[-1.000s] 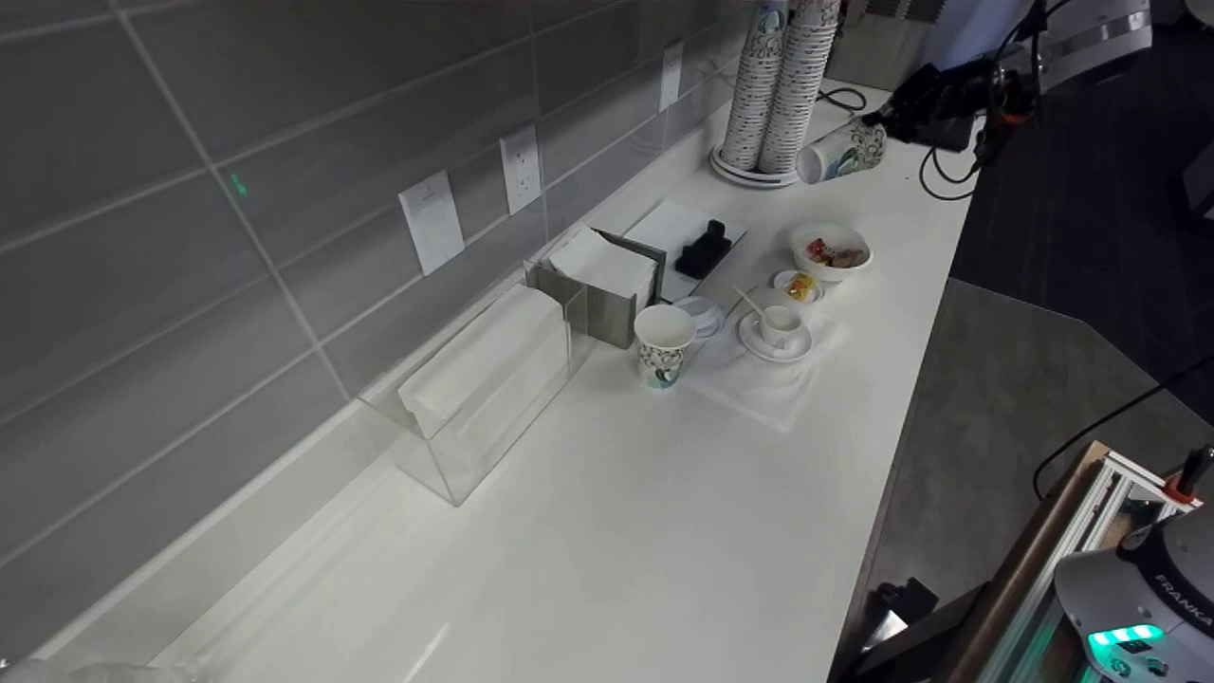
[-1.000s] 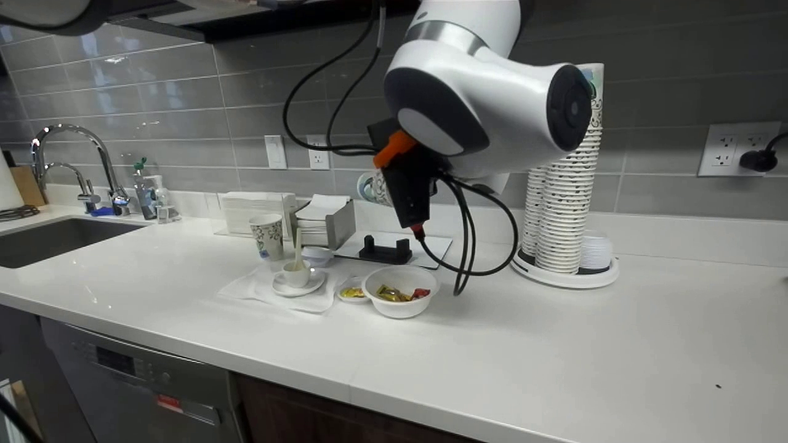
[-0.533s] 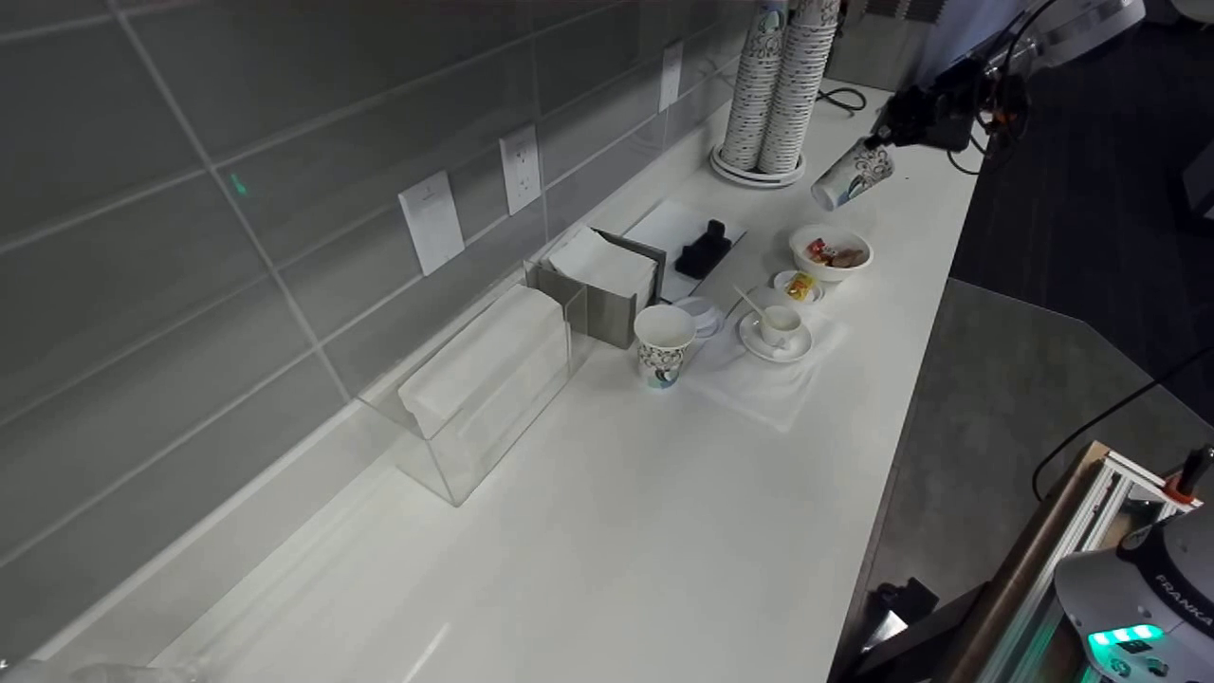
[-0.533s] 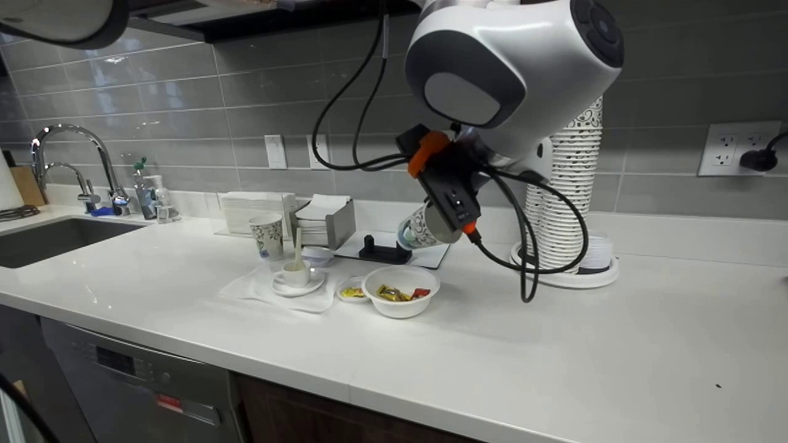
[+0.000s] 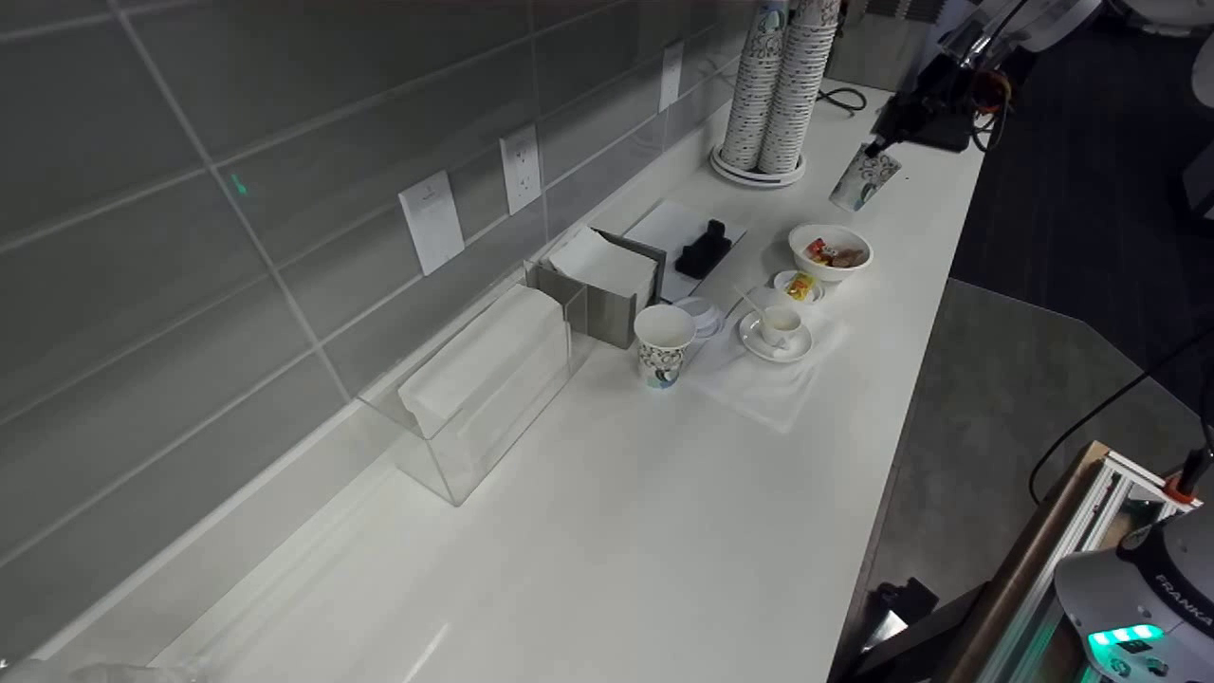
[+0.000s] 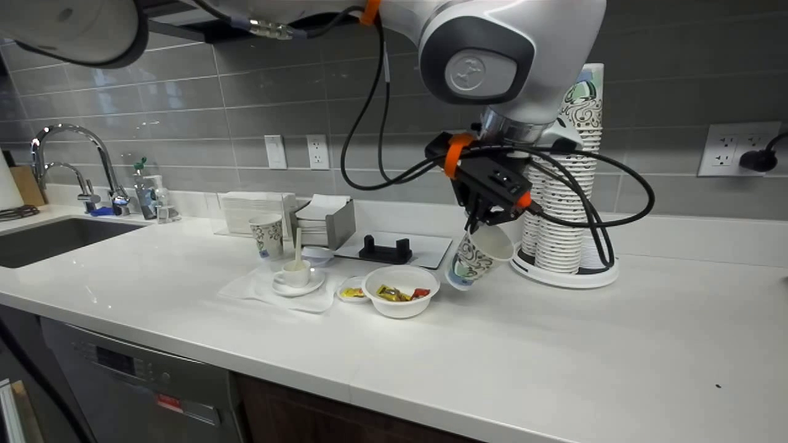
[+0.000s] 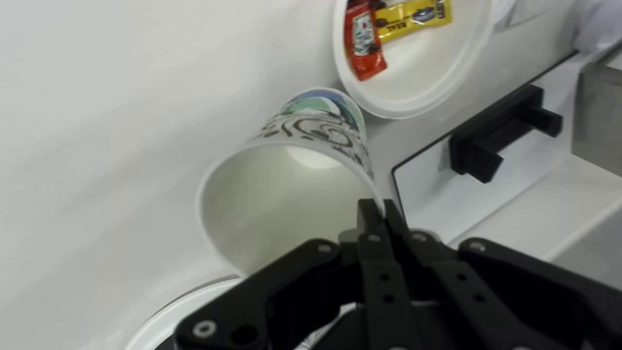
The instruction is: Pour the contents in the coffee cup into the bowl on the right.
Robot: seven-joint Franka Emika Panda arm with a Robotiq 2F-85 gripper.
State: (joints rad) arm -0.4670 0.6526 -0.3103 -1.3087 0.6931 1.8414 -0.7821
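Since half a second before, the white paper cup printed with dark scrolls (image 6: pixel 473 261) had shifted rightward and lower in an exterior view and come nearer to upright, together with the black two-fingered hand (image 7: pixel 383 211). The fingertips were almost together, pinching that cup by its rim; it leaned, mouth slanting up and base down. Its base was near the round white bowl (image 6: pixel 401 309), though whether it touched the glossy white bench (image 6: pixel 554 369) I could not tell. The bowl stood upright on the bench and held a red sachet (image 7: pixel 362 41) and a yellow bar-shaped packet (image 7: pixel 413 17), among other small pieces. Just beside it was a shallow white dish (image 6: pixel 354 300) with a small yellow packet (image 5: pixel 800 286) in it. The small plain white cup (image 6: pixel 297 274) stood upright on a white saucer (image 6: pixel 314 284), well apart from the hand; a pale stick (image 6: pixel 298 243) slanted up at it, its lower end unclear. Beneath the saucer was a thin white sheet (image 6: pixel 252 290), and near that stood a second scroll-printed paper cup (image 6: pixel 266 237), upright, near a grey metal holder (image 6: pixel 341 227) of folded white paper. A black bracket (image 6: pixel 385 253) lay on a white board (image 6: pixel 428 246) near the bowl, and tall stacks of paper cups (image 5: pixel 792 104) rose from a round white tray (image 6: pixel 563 283).
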